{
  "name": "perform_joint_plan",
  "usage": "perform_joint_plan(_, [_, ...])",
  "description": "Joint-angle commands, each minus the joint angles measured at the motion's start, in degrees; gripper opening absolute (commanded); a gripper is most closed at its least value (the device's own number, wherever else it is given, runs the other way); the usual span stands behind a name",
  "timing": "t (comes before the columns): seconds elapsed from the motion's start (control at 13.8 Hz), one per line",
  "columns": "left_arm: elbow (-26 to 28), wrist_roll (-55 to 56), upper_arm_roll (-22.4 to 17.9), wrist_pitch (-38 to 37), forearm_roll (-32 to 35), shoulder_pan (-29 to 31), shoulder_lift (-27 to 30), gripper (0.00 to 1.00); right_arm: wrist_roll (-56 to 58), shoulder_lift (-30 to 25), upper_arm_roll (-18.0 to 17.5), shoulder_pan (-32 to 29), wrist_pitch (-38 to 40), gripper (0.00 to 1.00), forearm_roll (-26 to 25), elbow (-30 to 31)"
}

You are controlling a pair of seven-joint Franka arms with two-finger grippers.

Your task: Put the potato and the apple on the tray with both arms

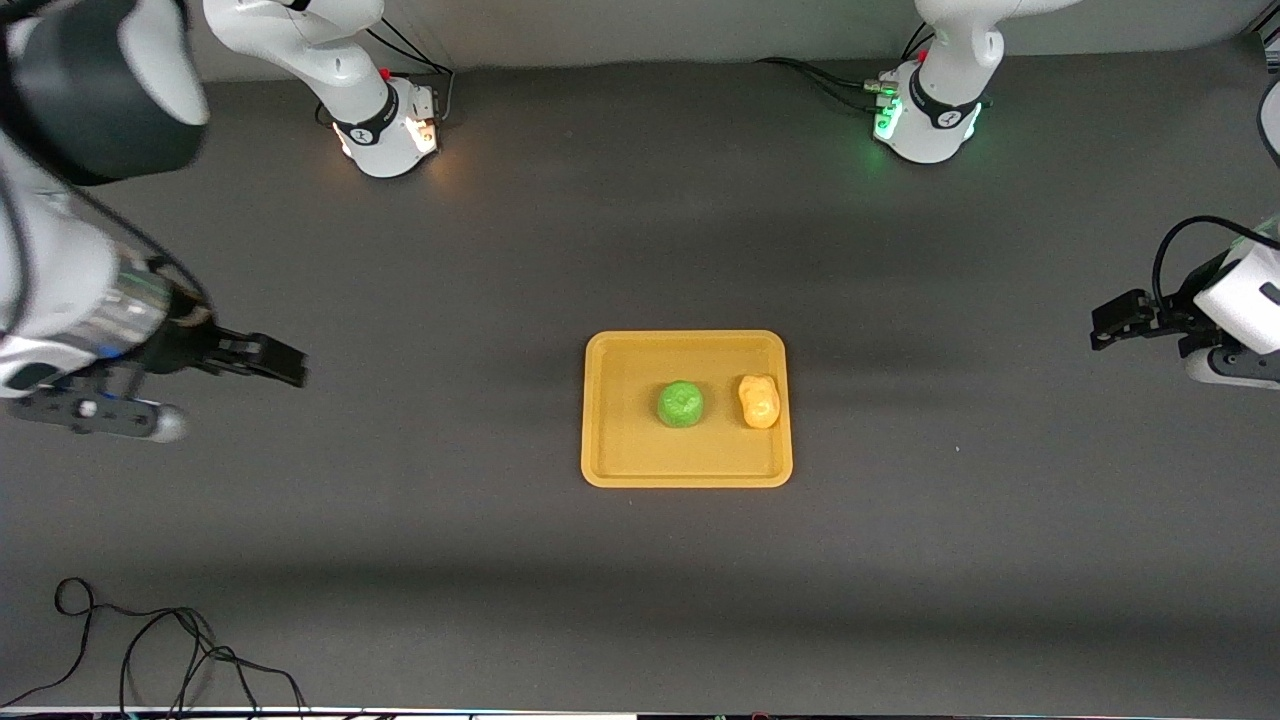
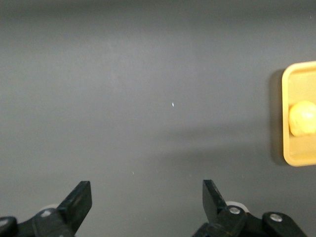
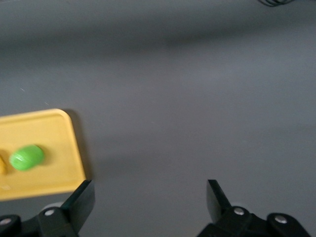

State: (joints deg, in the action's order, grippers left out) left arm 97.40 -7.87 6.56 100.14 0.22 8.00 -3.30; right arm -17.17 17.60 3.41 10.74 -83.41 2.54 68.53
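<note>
The apple point(image 1: 680, 404) and the potato point(image 1: 759, 400) both lie inside the tray point(image 1: 610, 400), side by side but apart, the apple near the tray's middle and the potato just inside the rim at the left arm's end. Both sit flat on the tray floor, neither leaning on the rim. The placing appears complete; what remains, in my judgement, is only for the arms to clear away. The right gripper point(image 1: 290, 365) hangs over bare table toward the right arm's end, well apart from the tray, fingers spread wide and empty; its wrist view shows the apple point(image 3: 27, 157) and the tray's corner point(image 3: 64, 118) off to one side of the spread fingers point(image 3: 81, 200), nothing between them. The left gripper point(image 1: 1105, 330) hangs over bare table at the left arm's end, likewise wide and empty; its wrist view shows the potato point(image 2: 302, 117) and the tray's rim point(image 2: 285, 123) well off from its fingers point(image 2: 212, 195). To finish well, each arm should draw off from the tray at its present height, with no downward sweep that could catch the rim and shift the load. The potato is the item closest to an edge, so a knock to the tray from the left arm's end is the main risk. Open table surrounds the tray on all sides. A loose cable point(image 1: 150, 650) lies near the front camera, toward the right arm's end, clear of both grippers.
</note>
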Motion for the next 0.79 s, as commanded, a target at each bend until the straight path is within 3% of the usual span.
perform_joint_plan(0.0, [-2.04,0.22,0.20,-3.54,-0.30,-0.09,0.93,1.00,7.57,-9.50,1.93,-2.74,-1.93,1.00,1.50,12.83])
perform_joint_plan(0.14, [-2.04,2.93,0.38,-3.28,-0.13,-0.36,1.02,1.00,10.14,-10.83,4.05,-2.65,-3.59,1.00,1.50,16.27])
perform_joint_plan(0.36, [-1.95,4.27,0.29,-3.11,-0.13,-0.97,1.02,1.00,10.23,-16.88,4.67,-2.74,-11.83,1.00,1.50,26.97])
perform_joint_plan(0.51, [-1.78,4.09,0.29,-2.84,0.13,-0.88,1.37,1.00,10.41,-16.64,5.03,-4.39,-12.83,1.00,1.42,27.19])
perform_joint_plan(0.72, [-1.78,4.09,0.29,-1.53,2.59,-0.88,1.63,1.00,10.41,-14.45,1.34,-10.02,-13.18,1.00,1.24,24.21])
